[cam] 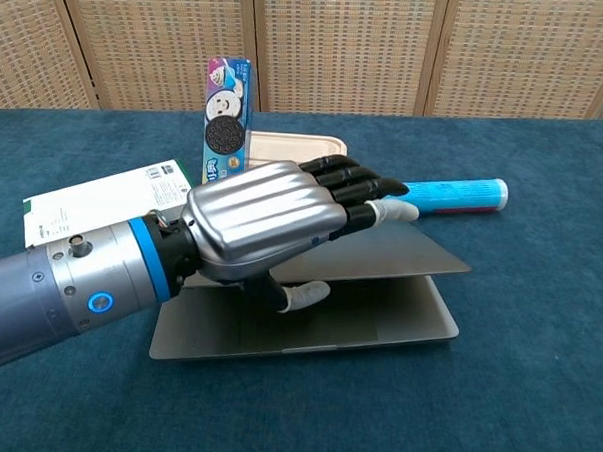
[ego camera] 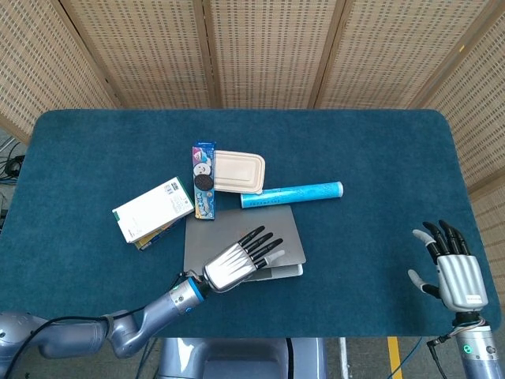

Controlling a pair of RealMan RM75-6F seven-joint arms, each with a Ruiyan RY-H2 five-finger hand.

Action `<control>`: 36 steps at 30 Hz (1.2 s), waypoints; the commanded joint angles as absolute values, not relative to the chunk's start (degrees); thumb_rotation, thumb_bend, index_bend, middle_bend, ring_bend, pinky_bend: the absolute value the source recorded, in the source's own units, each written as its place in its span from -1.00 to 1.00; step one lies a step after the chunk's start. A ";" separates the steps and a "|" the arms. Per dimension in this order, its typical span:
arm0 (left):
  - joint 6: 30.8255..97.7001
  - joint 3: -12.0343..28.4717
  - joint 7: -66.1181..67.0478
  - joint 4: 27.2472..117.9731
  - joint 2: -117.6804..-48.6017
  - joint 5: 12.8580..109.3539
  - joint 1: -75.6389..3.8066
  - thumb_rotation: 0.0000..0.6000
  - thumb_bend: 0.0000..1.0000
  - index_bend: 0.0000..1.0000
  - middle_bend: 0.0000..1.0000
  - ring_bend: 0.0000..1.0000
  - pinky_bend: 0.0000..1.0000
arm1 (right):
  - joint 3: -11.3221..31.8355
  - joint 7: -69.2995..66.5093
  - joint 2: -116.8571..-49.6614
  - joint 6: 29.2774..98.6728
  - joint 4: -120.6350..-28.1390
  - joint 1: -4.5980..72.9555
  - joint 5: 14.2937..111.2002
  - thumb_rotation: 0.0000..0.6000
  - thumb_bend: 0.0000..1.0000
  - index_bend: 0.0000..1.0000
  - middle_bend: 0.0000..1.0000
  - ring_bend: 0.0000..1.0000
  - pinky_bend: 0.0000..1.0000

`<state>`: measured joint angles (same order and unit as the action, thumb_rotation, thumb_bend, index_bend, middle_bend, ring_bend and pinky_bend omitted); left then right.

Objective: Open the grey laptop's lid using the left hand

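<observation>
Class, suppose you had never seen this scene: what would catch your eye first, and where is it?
The big silver left hand fills the chest view, gripping the lid of the grey laptop, which stands partly raised off its base. Behind it, a cookie box stands upright beside a beige lidded container, and the right hand hangs open at the table's near right corner.

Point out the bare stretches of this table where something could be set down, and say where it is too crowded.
Bare cloth lies along the far edge of the table, behind the lunch box, and between the blue tube and the right hand. The near left corner is free too. It is crowded mid-left: cookie box, white box and laptop, held by the left hand, sit packed together.
</observation>
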<state>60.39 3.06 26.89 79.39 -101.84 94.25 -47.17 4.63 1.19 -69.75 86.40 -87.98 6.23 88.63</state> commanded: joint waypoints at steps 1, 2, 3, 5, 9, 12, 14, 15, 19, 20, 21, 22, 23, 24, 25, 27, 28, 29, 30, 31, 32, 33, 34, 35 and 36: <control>61.22 4.07 26.18 79.44 -101.17 94.24 -47.26 1.00 -0.18 -0.91 -1.00 -1.00 -1.00 | 4.29 1.13 -69.42 85.72 -88.25 6.46 88.78 1.00 -0.48 -0.55 -0.71 -1.00 -0.78; 61.27 4.20 26.17 79.52 -101.04 94.16 -47.27 1.00 -0.19 -0.91 -1.00 -1.00 -1.00 | 4.16 1.11 -69.33 85.44 -88.34 6.56 88.86 1.00 -0.48 -0.55 -0.70 -1.00 -0.78; 61.35 4.43 26.20 79.73 -100.81 94.03 -47.28 1.00 -0.19 -0.91 -1.00 -1.00 -1.00 | 3.93 1.07 -69.16 84.90 -88.51 6.77 89.05 1.00 -0.48 -0.55 -0.69 -1.00 -0.78; 61.37 4.70 26.32 80.14 -100.40 93.88 -47.34 1.00 -0.19 -0.93 -1.00 -1.00 -1.00 | 3.48 0.78 -68.83 83.91 -88.93 7.28 89.62 1.00 -0.48 -0.55 -0.66 -1.00 -0.78; 61.46 5.03 26.68 80.57 -99.80 93.79 -47.46 1.00 -0.19 -0.94 -1.00 -1.00 -1.00 | 2.31 -0.65 -68.21 81.60 -89.81 8.72 91.60 1.00 -0.48 -0.55 -0.59 -0.97 -0.78; 61.38 5.24 26.66 80.89 -99.48 93.34 -47.41 1.00 -0.19 -0.94 -1.00 -1.00 -1.00 | 1.23 -1.79 -67.76 79.13 -90.62 10.44 93.76 1.00 -0.48 -0.55 -0.57 -0.97 -0.78; 61.38 5.31 26.74 81.12 -99.25 93.16 -47.37 1.00 -0.20 -0.94 -1.00 -1.00 -1.00 | 0.66 -2.57 -67.56 77.33 -91.10 11.80 95.07 1.00 -0.48 -0.54 -0.57 -0.97 -0.78; 61.35 5.34 26.79 81.23 -99.16 93.07 -47.38 1.00 -0.20 -0.94 -1.00 -1.00 -1.00 | 0.45 -2.94 -67.51 76.53 -91.34 12.39 95.51 1.00 -0.48 -0.54 -0.57 -0.97 -0.78; 61.30 5.41 26.90 81.56 -98.89 92.76 -47.32 1.00 -0.19 -0.95 -1.00 -1.00 -1.00 | -0.05 -4.64 -68.09 73.53 -92.09 14.71 96.83 1.00 -0.48 -0.53 -0.57 -0.97 -0.78; 61.27 5.43 26.93 81.63 -98.85 92.68 -47.32 1.00 -0.19 -0.95 -1.00 -1.00 -1.00 | -0.11 -5.14 -68.36 72.83 -92.16 15.24 96.98 1.00 -0.48 -0.53 -0.57 -0.97 -0.78; 61.25 5.46 26.95 81.72 -98.81 92.59 -47.31 1.00 -0.19 -0.95 -1.00 -1.00 -1.00 | -0.19 -5.71 -68.73 72.10 -92.24 15.79 97.17 1.00 -0.48 -0.53 -0.57 -0.97 -0.78; 61.26 5.50 26.98 81.81 -98.77 92.50 -47.29 1.00 -0.19 -0.95 -1.00 -1.00 -1.00 | -0.24 -6.16 -69.08 71.50 -92.19 16.27 97.28 1.00 -0.48 -0.53 -0.57 -0.97 -0.78; 61.32 5.56 27.00 81.91 -98.73 92.41 -47.25 1.00 -0.20 -0.95 -1.00 -1.00 -1.00 | -0.26 -6.54 -69.47 70.99 -92.09 16.70 97.39 1.00 -0.48 -0.53 -0.57 -0.97 -0.78; 61.41 5.65 27.06 82.05 -98.65 92.30 -47.21 1.00 -0.20 -0.95 -1.00 -1.00 -1.00 | -0.36 -7.05 -70.17 70.24 -91.85 17.32 97.59 1.00 -0.48 -0.53 -0.57 -0.97 -0.78; 61.47 5.74 27.10 82.18 -98.58 92.19 -47.19 1.00 -0.20 -0.95 -1.00 -1.00 -1.00 | -0.46 -7.41 -70.84 69.61 -91.51 17.84 97.73 1.00 -0.48 -0.53 -0.57 -0.97 -0.78; 61.48 5.91 27.22 82.33 -98.43 91.98 -47.20 1.00 -0.19 -0.95 -1.00 -1.00 -1.00 | -0.66 -8.01 -71.95 68.91 -90.89 18.56 98.00 1.00 -0.48 -0.53 -0.57 -0.97 -0.78; 61.50 5.94 27.30 82.37 -98.34 91.92 -47.18 1.00 -0.19 -0.95 -1.00 -1.00 -1.00 | -0.75 -8.38 -72.49 68.60 -90.61 18.90 98.09 1.00 -0.48 -0.54 -0.57 -0.97 -0.78; 61.55 5.95 27.33 82.42 -98.28 91.89 -47.16 1.00 -0.19 -0.95 -1.00 -1.00 -1.00 | -0.81 -8.60 -72.81 68.44 -90.42 19.09 98.12 1.00 -0.47 -0.56 -0.57 -0.97 -0.78; 61.64 5.98 27.37 82.49 -98.20 91.84 -47.11 1.00 -0.19 -0.95 -1.00 -1.00 -1.00 | -0.88 -8.90 -73.28 68.25 -90.14 19.34 98.15 1.00 -0.43 -0.60 -0.57 -0.97 -0.78; 61.76 6.02 27.39 82.57 -98.10 91.76 -47.03 1.00 -0.19 -0.96 -1.00 -1.00 -1.00 | -0.98 -9.21 -73.82 67.99 -89.89 19.63 98.20 1.00 -0.42 -0.63 -0.57 -0.97 -0.78; 61.85 6.06 27.39 82.64 -98.02 91.70 -46.98 1.00 -0.19 -0.96 -1.00 -1.00 -1.00 | -1.05 -9.43 -74.18 67.79 -89.73 19.82 98.22 1.00 -0.39 -0.67 -0.57 -0.97 -0.78; 61.97 6.11 27.41 82.75 -97.88 91.58 -46.90 1.00 -0.19 -0.96 -1.00 -1.00 -1.00 | -1.16 -9.83 -74.79 67.48 -89.42 20.16 98.22 1.00 -0.38 -0.70 -0.57 -0.97 -0.78; 62.02 6.17 27.44 82.82 -97.78 91.50 -46.87 1.00 -0.19 -0.96 -1.00 -1.00 -1.00 | -1.26 -10.11 -75.18 67.32 -89.24 20.39 98.28 1.00 -0.38 -0.72 -0.57 -0.97 -0.78; 62.08 6.18 27.48 82.91 -97.64 91.40 -46.80 1.00 -0.19 -0.96 -1.00 -1.00 -1.00 | -1.42 -10.36 -75.62 67.10 -89.03 20.68 98.35 1.00 -0.38 -0.74 -0.57 -0.97 -0.78; 62.13 6.19 27.51 82.97 -97.54 91.35 -46.77 1.00 -0.19 -0.96 -1.00 -1.00 -1.00 | -1.53 -10.46 -75.90 66.95 -88.89 20.89 98.40 1.00 -0.38 -0.76 -0.57 -0.97 -0.78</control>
